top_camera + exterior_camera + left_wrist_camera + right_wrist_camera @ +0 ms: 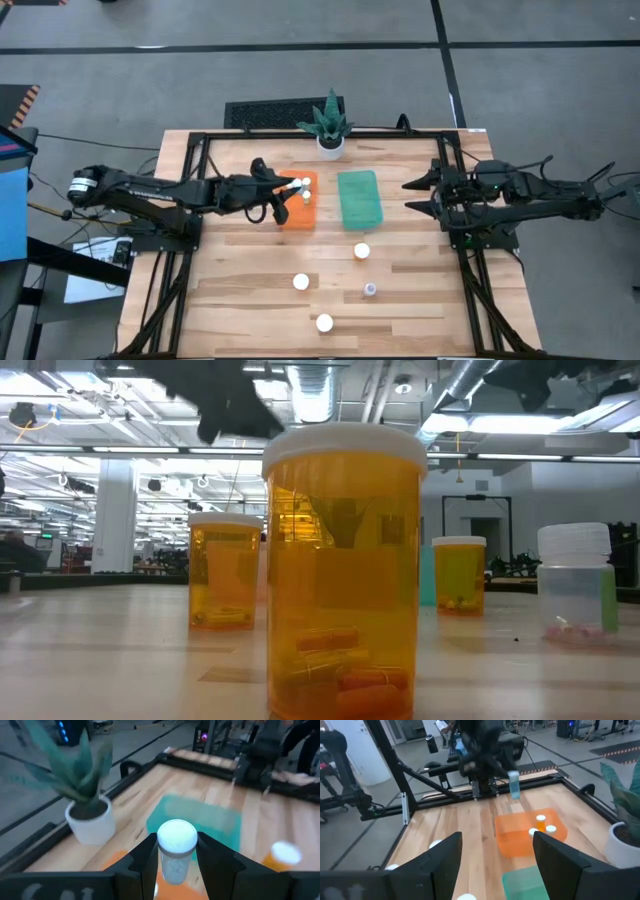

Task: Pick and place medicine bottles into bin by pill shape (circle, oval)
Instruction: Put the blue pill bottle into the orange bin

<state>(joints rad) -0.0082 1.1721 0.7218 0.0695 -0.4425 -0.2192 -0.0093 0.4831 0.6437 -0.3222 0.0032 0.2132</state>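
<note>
Four bottles sit loose lower-centre on your table [250,300]. Left gripper [290,186] pinches a clear bottle [175,851] over the orange bin [298,215], centre frame. Right gripper [412,195], spread, waits right of the green bin [360,200].

A light wooden table [240,300] with plank seams occupies the centre of the high view, fitted with a black metal frame [190,200] along its far edge and both sides. A white plant pot [330,147] holding a green spiky-leaved plant [327,122] stands at the far edge, near the middle. A dark ribbed mat [270,112] lies on the grey floor just beyond the table. White papers [92,283] rest on a low shelf on the left side. The low view shows a large open hall with ceiling ducts [310,390], possibly a workshop.
</note>
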